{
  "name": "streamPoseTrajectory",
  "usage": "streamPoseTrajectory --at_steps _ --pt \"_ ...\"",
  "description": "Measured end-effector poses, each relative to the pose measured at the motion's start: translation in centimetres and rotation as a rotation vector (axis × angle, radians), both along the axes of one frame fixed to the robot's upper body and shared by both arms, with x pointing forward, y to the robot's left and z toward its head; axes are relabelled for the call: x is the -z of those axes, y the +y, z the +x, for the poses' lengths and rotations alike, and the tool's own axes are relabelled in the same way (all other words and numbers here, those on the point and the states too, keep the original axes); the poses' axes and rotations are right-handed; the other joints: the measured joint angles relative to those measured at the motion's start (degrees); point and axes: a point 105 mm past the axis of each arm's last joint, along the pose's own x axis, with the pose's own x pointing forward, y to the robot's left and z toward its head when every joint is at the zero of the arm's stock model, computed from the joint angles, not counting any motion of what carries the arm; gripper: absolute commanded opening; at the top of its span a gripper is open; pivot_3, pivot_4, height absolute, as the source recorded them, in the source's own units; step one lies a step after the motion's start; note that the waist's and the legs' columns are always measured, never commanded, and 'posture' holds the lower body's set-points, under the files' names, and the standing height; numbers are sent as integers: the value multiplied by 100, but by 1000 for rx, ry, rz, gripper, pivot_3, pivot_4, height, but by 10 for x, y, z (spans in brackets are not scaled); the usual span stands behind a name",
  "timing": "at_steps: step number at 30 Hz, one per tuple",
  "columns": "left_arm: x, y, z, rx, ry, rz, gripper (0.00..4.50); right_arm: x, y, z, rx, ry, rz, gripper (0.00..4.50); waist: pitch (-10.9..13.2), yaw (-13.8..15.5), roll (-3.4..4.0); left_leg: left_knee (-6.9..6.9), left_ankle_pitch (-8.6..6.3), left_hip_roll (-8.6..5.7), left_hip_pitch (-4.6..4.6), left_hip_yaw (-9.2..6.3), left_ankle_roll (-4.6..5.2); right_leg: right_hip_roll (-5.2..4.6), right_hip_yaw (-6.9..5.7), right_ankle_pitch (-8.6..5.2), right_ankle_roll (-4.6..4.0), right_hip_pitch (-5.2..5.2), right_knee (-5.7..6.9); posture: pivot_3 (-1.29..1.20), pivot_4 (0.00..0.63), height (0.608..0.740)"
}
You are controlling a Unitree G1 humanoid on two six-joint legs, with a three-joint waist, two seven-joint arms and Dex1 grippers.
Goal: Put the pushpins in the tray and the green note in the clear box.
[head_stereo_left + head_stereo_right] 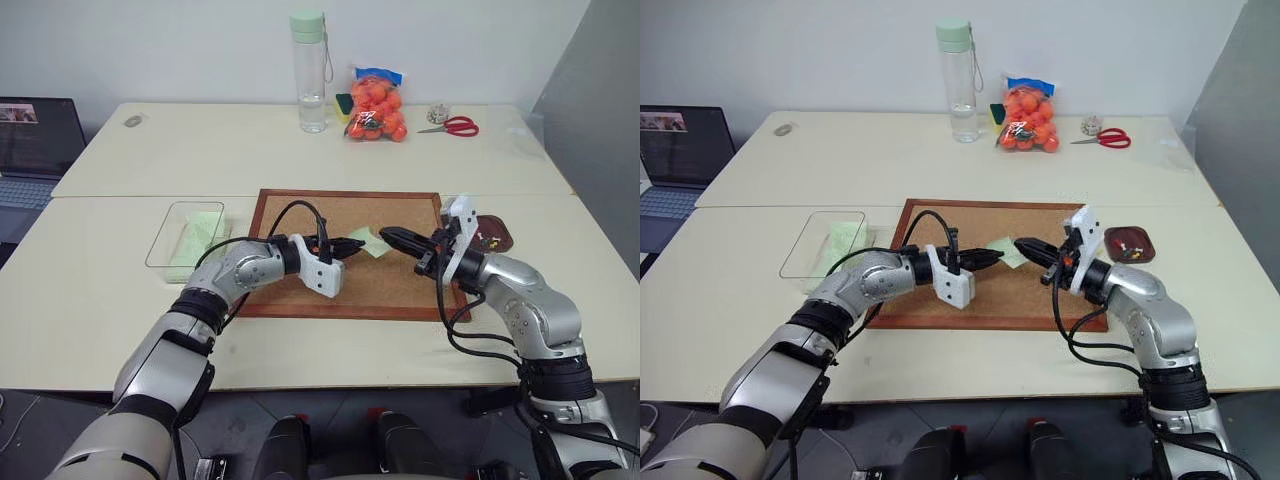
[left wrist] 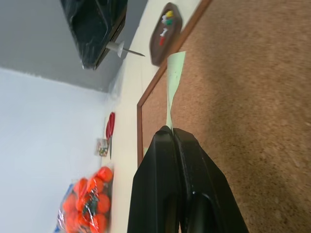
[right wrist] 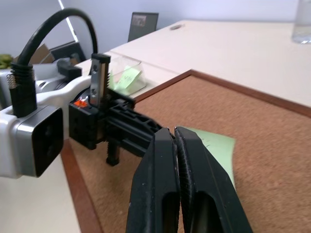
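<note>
In left gripper: one green note (image 1: 368, 241); tray (image 1: 492, 233): several pushpins (image 2: 166, 22).

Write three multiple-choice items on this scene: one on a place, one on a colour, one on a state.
1. The tray sits
A. on the corkboard
B. on the table, beside the right edge of the corkboard
C. inside the clear box

2. The handles of the scissors are
A. red
B. blue
C. black

3. The left gripper is
A. open above the bottle
B. shut on the edge of the green note
C. shut on the scissors

Key: 1 B, the dish lies just off the board's frame. 2 A, the red loops show at the far edge of the table. 3 B, the left wrist view shows the paper coming out between closed fingers.
</note>
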Motion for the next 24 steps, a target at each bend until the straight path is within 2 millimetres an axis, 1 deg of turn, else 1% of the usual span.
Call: streamPoseTrajectory --at_steps 3,4,5,6,7,8,9,10,12,13,16,18,19,24 --pt "9 4 -4 -29 95 -39 9 -11 -18 14 127 -33 37 0 0 1 0 0 0 5 0 0 0 0 -1 5 -8 -1 1 0 150 740" --pt "11 1 -7 -44 164 -91 9 -14 -27 19 189 -50 36 0 0 2 0 0 0 8 -1 -1 0 -2 -1 8 -13 -1 2 0 150 740" --pt "10 1 -7 -58 198 -125 9 -14 -31 22 217 -55 29 0 0 0 0 0 0 9 -1 1 0 -2 1 11 -19 -1 1 0 150 740" --pt "8 -6 -11 -68 302 -224 9 -8 -45 30 309 -52 -4 0 0 3 1 1 0 9 -2 1 0 -4 0 15 -27 -1 0 0 150 740" --pt "3 -12 -17 -79 455 -362 9 2 -66 41 442 -50 -70 0 0 13 0 4 0 6 -6 1 0 -11 -1 16 -28 0 3 0 150 740" --pt "-1 -19 -23 -55 527 -426 9 10 -81 46 521 -34 -110 0 0 32 0 6 0 2 -10 -1 0 -14 -3 16 -28 -2 2 0 150 740" --pt "-5 -24 -29 -35 618 -466 9 20 -97 50 607 -15 -153 0 0 35 0 8 1 3 -14 -1 0 -11 -1 16 -28 -6 2 0 150 740" --pt "-10 -27 -32 -29 697 -498 9 27 -108 53 670 -8 -183 0 0 8 0 7 1 4 -12 -1 0 -7 1 16 -28 -6 4 0 150 740" --pt "-25 -35 -40 5 805 -545 9 36 -131 57 777 10 -219 0 0 -5 1 6 1 4 -9 -2 0 -3 2 16 -28 -6 5 0 150 740" --pt "-30 -40 -45 23 839 -552 9 38 -139 58 814 15 -227 0 -1 -21 2 5 1 2 -5 2 0 -1 6 16 -28 -5 5 0 150 740" --pt "-30 -45 -48 8 921 -549 9 34 -146 65 851 -6 -235 0 -2 -120 3 2 0 -8 13 13 0 9 22 15 -26 1 6 0 150 740" --pt "-22 -47 -47 -29 987 -539 9 30 -148 71 870 -19 -231 0 -2 -165 3 2 0 -6 19 17 0 20 31 12 -20 3 6 0 150 740" --pt "-18 -48 -47 -43 1016 -531 9 31 -151 75 883 -15 -232 0 -2 -168 3 2 1 -4 20 17 0 22 31 5 -9 3 7 0 150 740" --pt "-13 -47 -46 -70 1049 -510 9 39 -154 82 902 21 -224 0 -2 -152 3 3 1 -4 19 19 0 22 33 8 -14 4 5 0 150 740"
